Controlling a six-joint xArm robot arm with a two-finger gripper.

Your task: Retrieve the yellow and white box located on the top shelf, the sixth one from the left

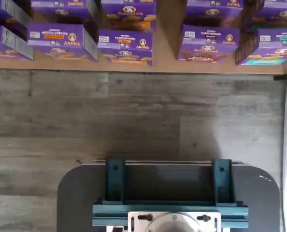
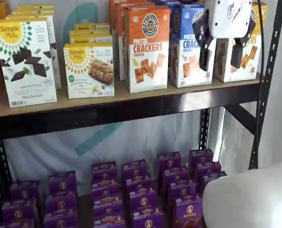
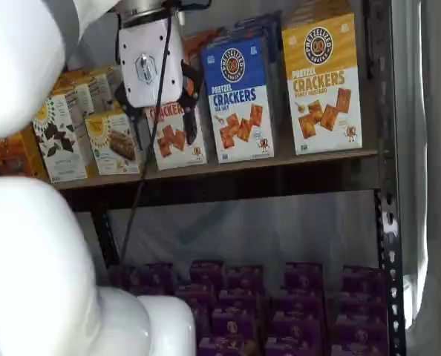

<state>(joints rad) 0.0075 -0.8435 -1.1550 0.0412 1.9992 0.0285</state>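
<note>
- Top shelf [image 3: 228, 174]: tan board, black rail; boxes stood in a tight row to its right end.
- Yellow box [image 3: 323, 85] stood at the right end, a small gap from the blue box [image 3: 239, 96], near the upright [image 3: 384, 148].
- Gripper [image 2: 221, 52] hung before the shelf, fingers apart, holding nothing.
- Judged: approach square-on, straddle the box's sides; little room beside the upright.

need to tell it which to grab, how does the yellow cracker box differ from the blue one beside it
The yellow cracker box has a yellow top; the blue cracker box has a blue one. The yellow box stands at the row's end by the black upright, the blue one further in. Both are tall, upright, white below, with a round logo and pictured crackers.
</note>
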